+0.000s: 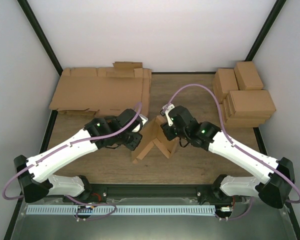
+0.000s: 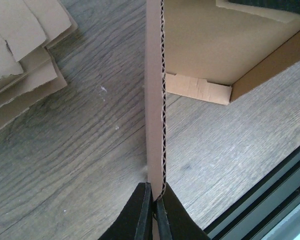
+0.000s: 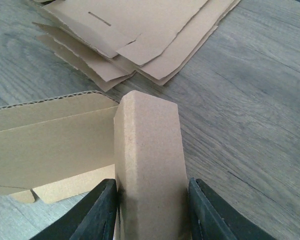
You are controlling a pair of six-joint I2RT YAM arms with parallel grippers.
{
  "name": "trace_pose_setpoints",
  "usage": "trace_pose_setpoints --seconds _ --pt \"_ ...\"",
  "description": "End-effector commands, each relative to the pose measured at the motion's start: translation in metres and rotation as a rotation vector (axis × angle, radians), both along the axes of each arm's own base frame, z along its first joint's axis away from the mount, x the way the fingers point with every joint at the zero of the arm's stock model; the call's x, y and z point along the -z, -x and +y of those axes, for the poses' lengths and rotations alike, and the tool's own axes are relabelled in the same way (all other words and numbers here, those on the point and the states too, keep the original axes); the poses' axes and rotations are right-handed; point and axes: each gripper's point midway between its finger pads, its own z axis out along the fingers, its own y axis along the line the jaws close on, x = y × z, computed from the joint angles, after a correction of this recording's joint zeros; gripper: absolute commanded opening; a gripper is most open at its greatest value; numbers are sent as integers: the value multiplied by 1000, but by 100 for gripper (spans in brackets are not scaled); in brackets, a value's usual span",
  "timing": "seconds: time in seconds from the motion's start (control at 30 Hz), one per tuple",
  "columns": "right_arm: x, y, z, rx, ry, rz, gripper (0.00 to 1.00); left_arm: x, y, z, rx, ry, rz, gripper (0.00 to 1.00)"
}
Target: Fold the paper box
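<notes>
The wooden desk carries a pile of flat sheets at its far left and finished boxes at its far right. The paper box stands half-formed at mid-desk between the arms, its panels tilted up. The right end effector grips a doubled-over wall of the box across its width. The left end effector is pinched tight on a thin corrugated edge. The fold looks midway, with walls raised but not locked. The next move probably calls for turning the gripped wall inward and seating its tabs while the left arm braces.
</notes>
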Motion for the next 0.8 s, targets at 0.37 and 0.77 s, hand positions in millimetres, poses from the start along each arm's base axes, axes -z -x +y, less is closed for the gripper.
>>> trace_pose_setpoints --seconds 0.37,0.77 --pt "46 -12 -38 202 55 95 41 -52 4 -25 -11 269 -31 64" --pt "82 -38 -58 284 -223 234 38 -62 5 21 -247 413 -72 97"
